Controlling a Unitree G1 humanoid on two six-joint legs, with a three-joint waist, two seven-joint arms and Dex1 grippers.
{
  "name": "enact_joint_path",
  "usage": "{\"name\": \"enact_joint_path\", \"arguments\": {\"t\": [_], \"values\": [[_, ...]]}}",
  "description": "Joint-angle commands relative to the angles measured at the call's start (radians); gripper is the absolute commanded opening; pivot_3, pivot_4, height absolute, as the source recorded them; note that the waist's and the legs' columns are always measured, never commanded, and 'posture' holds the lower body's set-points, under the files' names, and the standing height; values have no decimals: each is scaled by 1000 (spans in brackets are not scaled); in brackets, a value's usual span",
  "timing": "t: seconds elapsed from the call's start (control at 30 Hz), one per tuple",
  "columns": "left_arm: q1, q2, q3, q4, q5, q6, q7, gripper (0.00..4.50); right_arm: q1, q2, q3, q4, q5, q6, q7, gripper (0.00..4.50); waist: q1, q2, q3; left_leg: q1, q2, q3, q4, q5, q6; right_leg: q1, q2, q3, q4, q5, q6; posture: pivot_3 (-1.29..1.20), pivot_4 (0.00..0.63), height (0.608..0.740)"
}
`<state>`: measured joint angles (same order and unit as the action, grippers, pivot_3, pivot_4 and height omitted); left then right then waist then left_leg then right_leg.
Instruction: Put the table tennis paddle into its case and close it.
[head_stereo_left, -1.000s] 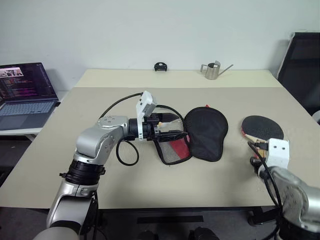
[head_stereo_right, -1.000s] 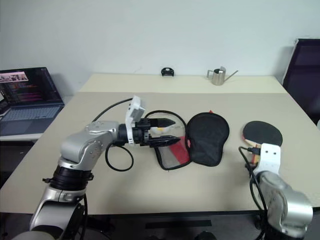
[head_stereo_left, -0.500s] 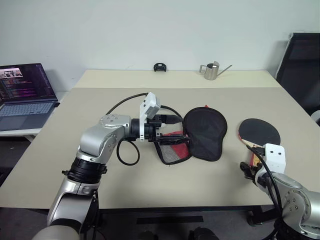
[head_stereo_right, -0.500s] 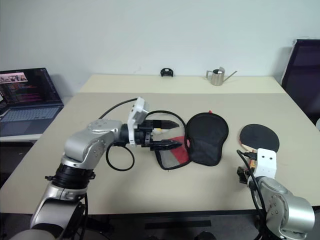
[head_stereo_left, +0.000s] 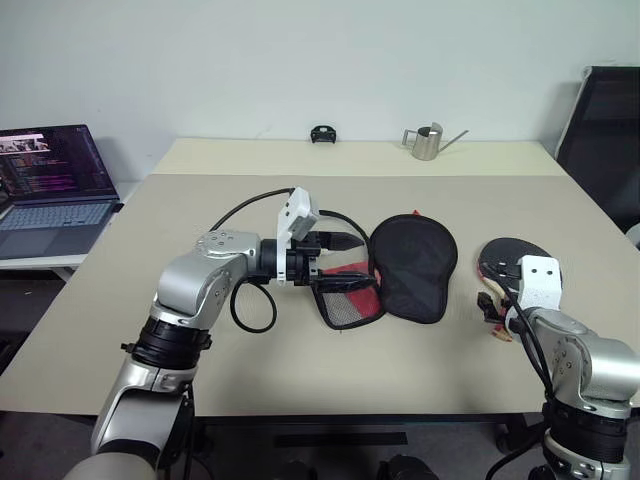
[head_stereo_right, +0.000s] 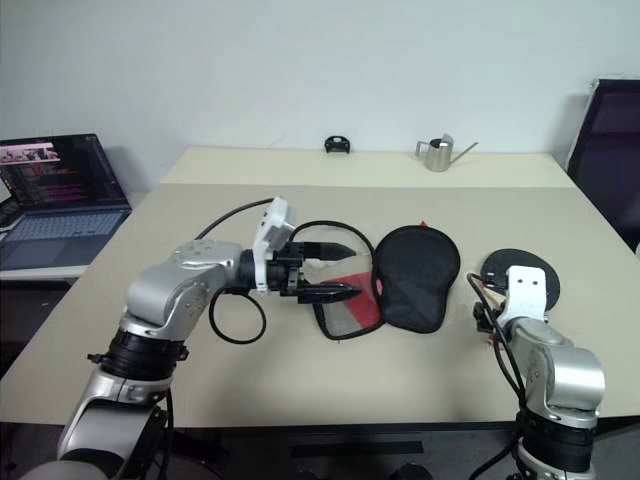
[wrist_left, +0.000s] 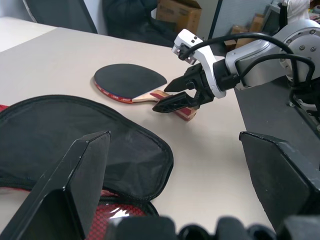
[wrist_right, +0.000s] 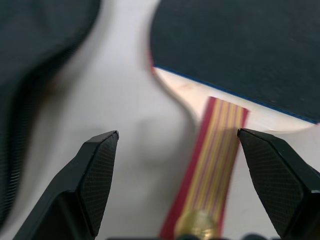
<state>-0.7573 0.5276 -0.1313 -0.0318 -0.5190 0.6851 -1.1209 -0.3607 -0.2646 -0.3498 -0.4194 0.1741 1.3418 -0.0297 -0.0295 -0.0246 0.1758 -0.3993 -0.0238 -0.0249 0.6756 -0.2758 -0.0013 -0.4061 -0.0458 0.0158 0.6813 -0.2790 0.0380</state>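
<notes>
The right gripper (wrist_left: 176, 97) was spread open over the handle of the table tennis paddle (wrist_left: 129, 80), which lay on the bench (head_stereo_left: 420, 350); beyond it the left gripper (head_stereo_right: 338, 268) hovered released beside the open case (head_stereo_left: 410, 265)

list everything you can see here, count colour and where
table tennis paddle: 1, black blade, red edge, striped wooden handle, flat on table's right side
case: 1, black with red lining and mesh flap, open, table centre
table: 1, beige
watering can: 1, metal, far edge
small black object: 1, far edge, centre
laptop: 1, open, side desk at left
chair: 1, black, far right
left gripper: fingers open at case's open flap
right gripper: fingers open over paddle's handle
</notes>
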Motion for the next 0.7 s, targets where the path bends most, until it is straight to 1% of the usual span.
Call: {"name": "enact_joint_path", "arguments": {"t": [0.03,0.13,0.27,0.43,0.6,0.63,0.7], "values": [[-1,18,19,-40,2,-16,6,4500,9,17,-22,-33,-24,-22,-23,4161,0,0,0,0,0,0,0,0,0,0,0,0,0,0,0,0,150,740],[0,18,20,-42,1,-14,8,4500,13,58,-37,-33,-34,-22,-43,4161,0,0,0,0,0,0,0,0,0,0,0,0,0,0,0,0,150,740],[-5,14,16,-31,6,-20,7,4500,-16,99,-55,59,-54,-92,-72,4161,-2,0,0,0,0,0,0,0,0,0,0,0,0,0,0,0,150,740],[-9,12,14,-28,10,-22,5,4500,-68,104,-66,219,-65,-200,-99,4161,-3,0,0,2,0,0,0,0,0,1,0,1,1,0,0,0,150,740],[-2,21,21,-38,10,-16,10,4500,-79,94,-84,292,-68,-232,-106,4161,-3,-4,-3,3,0,0,1,0,0,3,0,1,1,1,0,0,150,740],[1,23,23,-42,9,-14,11,4500,-77,94,-87,296,-68,-231,-109,3795,-3,-5,-3,3,0,0,1,0,0,3,0,0,1,2,0,0,150,740],[8,29,27,-50,6,-11,15,4500,-74,99,-99,297,-64,-221,-116,3261,-3,-7,-5,3,0,0,1,0,0,3,0,0,1,2,0,0,150,740]]}}
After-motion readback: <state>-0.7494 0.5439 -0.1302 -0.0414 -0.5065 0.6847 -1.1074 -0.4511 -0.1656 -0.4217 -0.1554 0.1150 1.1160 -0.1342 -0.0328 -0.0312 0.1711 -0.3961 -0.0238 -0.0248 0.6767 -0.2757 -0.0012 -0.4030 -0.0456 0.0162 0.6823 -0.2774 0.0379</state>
